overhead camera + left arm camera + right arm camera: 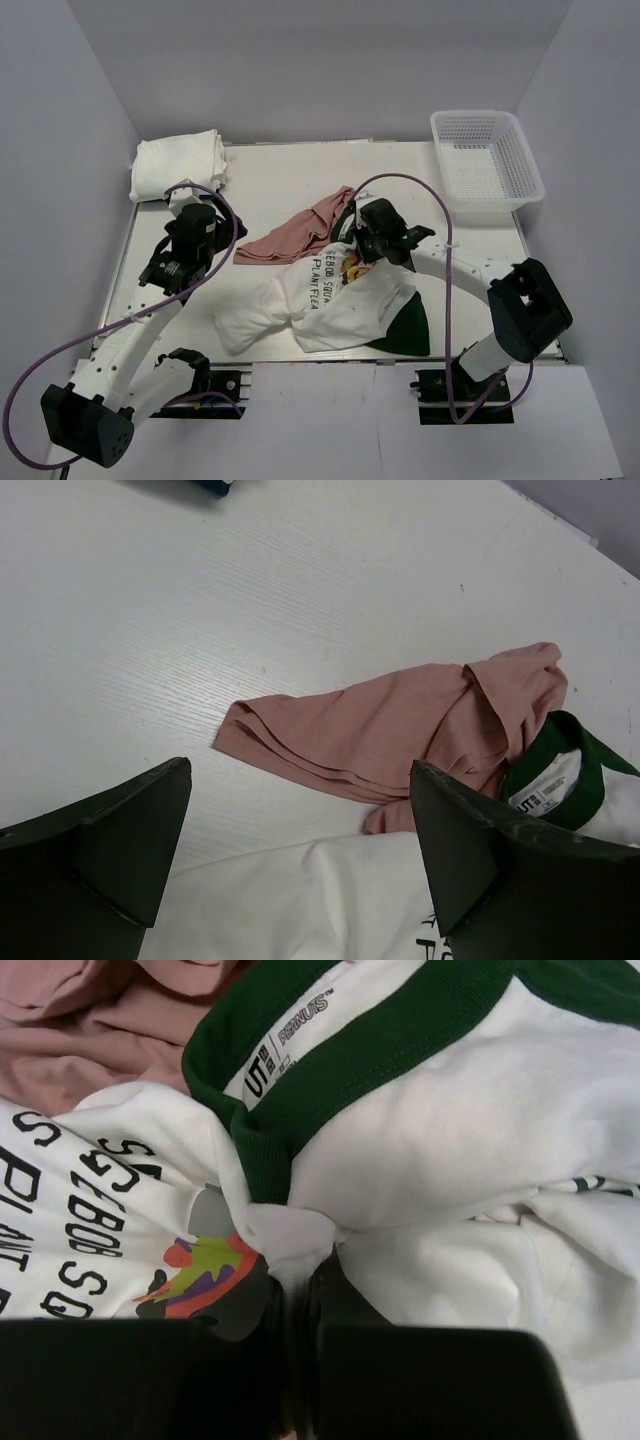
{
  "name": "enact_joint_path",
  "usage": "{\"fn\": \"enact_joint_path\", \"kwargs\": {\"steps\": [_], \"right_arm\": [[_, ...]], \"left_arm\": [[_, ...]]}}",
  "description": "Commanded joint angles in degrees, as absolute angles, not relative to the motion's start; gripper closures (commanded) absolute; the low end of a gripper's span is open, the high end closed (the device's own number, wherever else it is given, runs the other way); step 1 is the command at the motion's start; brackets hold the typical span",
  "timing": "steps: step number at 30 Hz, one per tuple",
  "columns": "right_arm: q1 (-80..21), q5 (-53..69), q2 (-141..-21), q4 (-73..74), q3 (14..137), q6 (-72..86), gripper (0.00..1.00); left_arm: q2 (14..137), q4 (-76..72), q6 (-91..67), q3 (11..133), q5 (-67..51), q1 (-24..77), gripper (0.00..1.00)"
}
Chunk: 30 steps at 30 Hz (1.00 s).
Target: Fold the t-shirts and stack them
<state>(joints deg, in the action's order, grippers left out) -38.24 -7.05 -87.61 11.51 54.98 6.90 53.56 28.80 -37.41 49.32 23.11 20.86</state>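
far left of the printed tee (335,300), at the bench (280,175) corner, sits a neat pile of white tees (178,165). it looks folded and stacked, so i'd count that part done. can't tell how many are in it.

printed tee: crumpled mid-bench, print up, green collar on its far side, dark green showing at its near-right edge. not folded. the white cloth spreading off its near-left side may be its own body or a separate plain tee, can't tell.

pink tee (400,730): bunched just beyond the printed tee, touching its collar, one end trailing off to the left. not folded either.

right jaws: closed tight on a small pinch of the printed tee's white fabric, right beside the green collar. my read is that the step in hand is lifting this tee to spread it flat.

left jaws: wide open, nothing in them, hovering left of the printed tee with the pink tee's trailing end ahead.

basket (475,114): well off to the far right of the printed tee, apart from all the cloth.

left to do, as i judge it: flatten and fold the printed tee, same for pink, put both on the pile. two garments open, maybe three.
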Motion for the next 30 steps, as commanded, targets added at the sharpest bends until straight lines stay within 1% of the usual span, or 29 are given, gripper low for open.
{"fn": "enact_joint_path", "kwargs": {"steps": [1, 6, 8, 12, 14, 16, 18, 19, 20, 21, 22, 23, 24, 25, 26, 27, 29, 30], "right_arm": [[-39.81, -11.50, -85.09, 13.80, 58.61, 7.63, 1.00], [-39.20, -12.38, -79.37, 10.11, 65.56, 8.96, 1.00], [-38.68, -17.03, -76.12, 7.04, 67.14, 8.96, 1.00], [-37.44, -19.77, -74.00, 4.39, 77.06, 5.81, 1.00], [-36.22, -22.75, -74.70, 4.40, 81.62, 4.75, 1.00], [-35.51, -24.07, -75.93, 4.83, 88.12, 2.56, 1.00], [-34.28, -24.61, -77.95, 6.50, 91.39, 1.85, 1.00], [-34.19, -24.70, -78.31, 6.76, 95.67, 0.63, 1.00], [-33.75, -25.13, -79.88, 6.77, 97.19, 0.44, 1.00], [-32.88, -27.92, -80.59, 6.59, 98.69, -2.17, 1.00], [-32.52, -29.43, -81.47, 5.20, 103.40, -4.29, 1.00], [-32.17, -31.10, -83.04, 4.58, 105.19, -5.18, 1.00], [-31.21, -34.42, -85.32, 4.48, 109.73, -7.10, 1.00], [-30.16, -35.06, -87.86, 4.57, 112.30, -8.16, 1.00], [-29.10, -35.68, -89.02, 4.83, 120.07, -10.78, 1.00], [-28.13, -36.99, -91.30, 4.75, 122.58, -11.68, 1.00], [-27.25, -38.66, -93.95, 2.56, 128.46, -14.92, 1.00], [-26.99, -42.50, -94.39, -3.11, 128.41, -18.94, 1.00]], "left_arm": [[53.70, 29.18, -36.91, 49.13, 23.20, 21.01, 0.00], [53.70, 29.71, -37.53, 49.13, 23.73, 21.01, 0.00], [53.70, 29.71, -37.53, 49.13, 23.73, 21.01, 0.00], [52.65, 29.09, -37.53, 48.60, 23.73, 21.01, 0.00], [52.12, 29.09, -37.53, 48.60, 23.73, 21.01, 0.00], [52.12, 29.09, -37.53, 48.60, 23.73, 21.01, 0.00], [52.12, 29.61, -37.53, 48.60, 24.25, 21.01, 0.00], [52.73, 29.62, -37.53, 49.13, 24.26, 21.01, 0.00], [52.73, 30.23, -37.53, 49.13, 24.87, 21.01, 0.00], [52.73, 30.23, -37.53, 49.65, 24.87, 21.01, 0.00], [53.26, 30.84, -37.53, 49.66, 25.48, 21.01, 0.00], [53.26, 30.85, -37.53, 49.66, 25.49, 21.01, 0.00], [53.26, 30.85, -37.53, 49.66, 25.49, 21.01, 0.00], [53.26, 30.85, -37.53, 49.66, 25.49, 21.01, 0.00], [53.26, 30.85, -37.53, 49.66, 26.01, 21.01, 0.00], [53.26, 31.46, -38.05, 49.66, 26.02, 21.01, 0.00], [53.26, 31.46, -38.06, 50.19, 26.54, 21.01, 0.00], [53.26, 31.99, -38.06, 50.19, 27.07, 21.01, 0.00]]}}
